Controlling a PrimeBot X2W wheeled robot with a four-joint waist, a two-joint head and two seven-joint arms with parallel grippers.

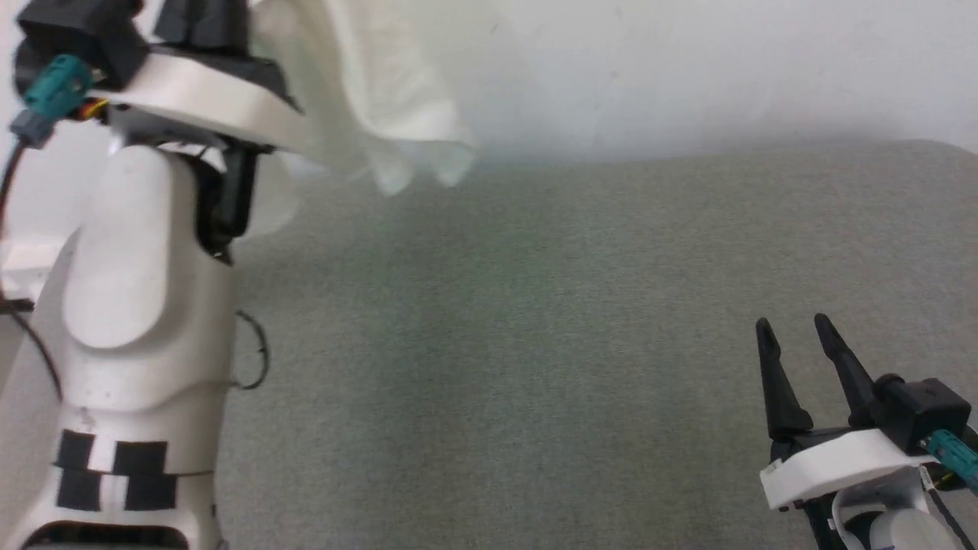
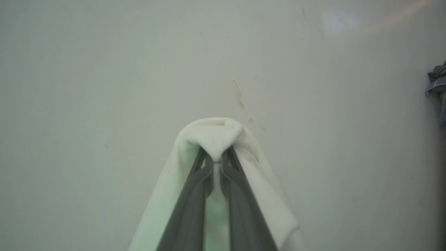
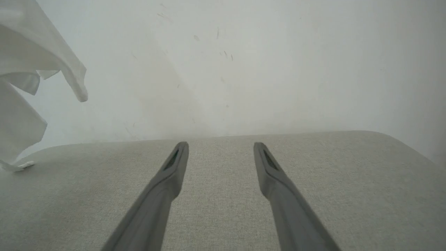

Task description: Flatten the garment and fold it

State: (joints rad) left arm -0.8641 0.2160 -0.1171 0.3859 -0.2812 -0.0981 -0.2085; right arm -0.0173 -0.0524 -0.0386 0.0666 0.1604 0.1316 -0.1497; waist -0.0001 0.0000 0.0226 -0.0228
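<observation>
left claw (image 2: 216, 159) is clenched on a bunched fold of the shirt (image 2: 212, 134), which is held up in front of the wall (image 1: 688, 69) above the far left corner of the bench (image 1: 497, 344), its loose folds hanging down. right claw (image 1: 795, 324) is released, fingers spread with nothing between them, well above the bench near its right edge.

The right gripper (image 3: 220, 146) is hovering well above a grey fabric surface (image 3: 348, 181), its two dark fingers spreading wide apart and gripping nothing. At the left edge the white garment (image 3: 21, 52) is hanging in loose folds, its lowest tip touching the surface. A scuffed pale wall (image 3: 278, 69) is rising behind.
</observation>
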